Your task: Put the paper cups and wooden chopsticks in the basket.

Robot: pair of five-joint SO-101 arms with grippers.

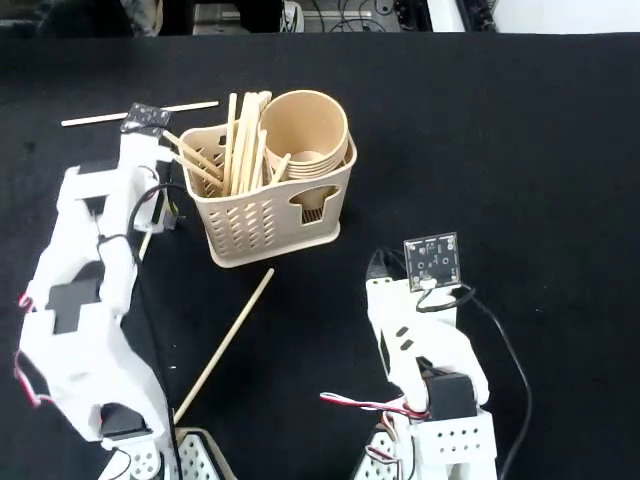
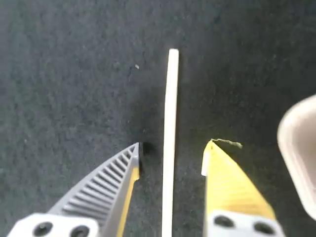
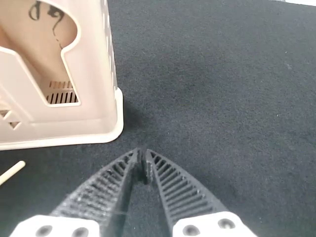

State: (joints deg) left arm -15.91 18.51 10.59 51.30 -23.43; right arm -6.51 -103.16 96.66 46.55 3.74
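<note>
On the black table [image 1: 520, 150], the basket [image 1: 270, 215] holds the paper cups [image 1: 305, 125] and several chopsticks [image 1: 245, 130]; loose chopsticks [image 1: 225, 340] remain upper left and lower centre, the left gripper [image 2: 173, 144] partly open astride one, the right gripper [image 3: 143, 153] closed, empty.

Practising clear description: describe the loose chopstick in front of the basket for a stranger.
Find the beige basket on the black table. Just in front of it lies a loose wooden chopstick. It slants, unlike the level chopstick at the table's far left.
</note>
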